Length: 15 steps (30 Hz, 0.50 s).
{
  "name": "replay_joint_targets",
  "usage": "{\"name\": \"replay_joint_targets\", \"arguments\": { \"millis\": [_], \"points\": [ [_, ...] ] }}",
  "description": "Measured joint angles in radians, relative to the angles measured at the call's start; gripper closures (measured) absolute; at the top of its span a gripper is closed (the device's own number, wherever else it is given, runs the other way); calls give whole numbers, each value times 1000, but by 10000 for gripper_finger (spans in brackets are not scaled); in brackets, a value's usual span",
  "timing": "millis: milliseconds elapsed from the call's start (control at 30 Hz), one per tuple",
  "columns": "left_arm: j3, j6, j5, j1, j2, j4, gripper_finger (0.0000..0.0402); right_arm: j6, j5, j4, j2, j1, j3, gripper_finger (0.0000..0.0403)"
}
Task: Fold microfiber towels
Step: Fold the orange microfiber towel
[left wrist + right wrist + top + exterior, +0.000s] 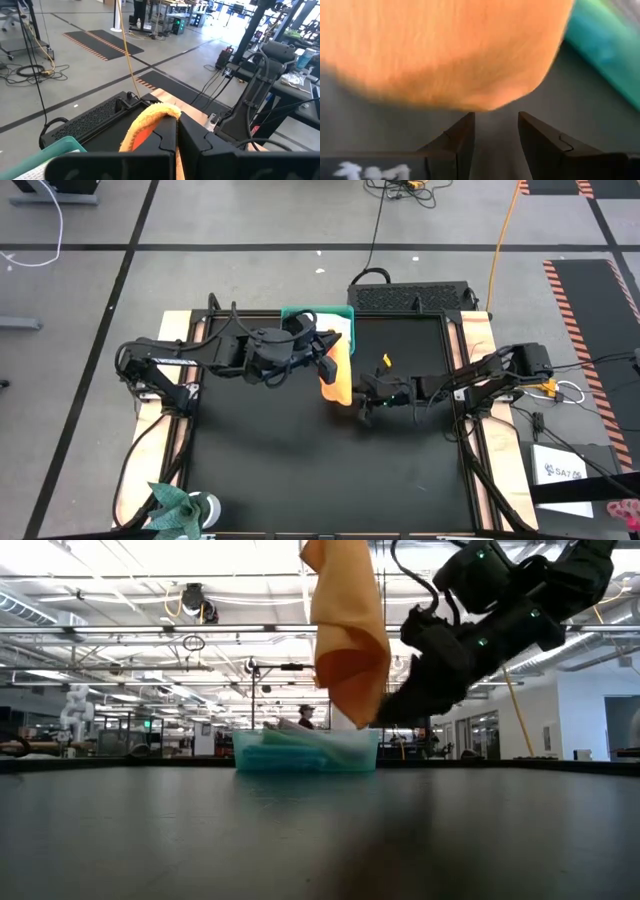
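The hanging orange-yellow microfiber towel (345,630) runs off the low view's top edge, so the grip on it goes unseen there. In the right wrist view it's a close blur. The rigid teal plastic bin (305,755) hides most of its cloths.

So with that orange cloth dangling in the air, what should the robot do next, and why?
Probably ease the right gripper forward to pinch the orange towel's lower edge. The left gripper holds it up by one end, shut on it, so it hangs clear of the table, while the right one waits open just short of it.
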Motion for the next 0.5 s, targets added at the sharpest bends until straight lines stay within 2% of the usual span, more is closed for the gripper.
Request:
{"name": "replay_joint_targets", "arguments": {
  "millis": [133,500],
  "points": [
    [0,0,0,0,0,0,396,-4,-15,-78,1,1,0,261],
    [0,4,0,0,0,0,396,-38,22,-46,0,-12,0,261]
  ]
}}
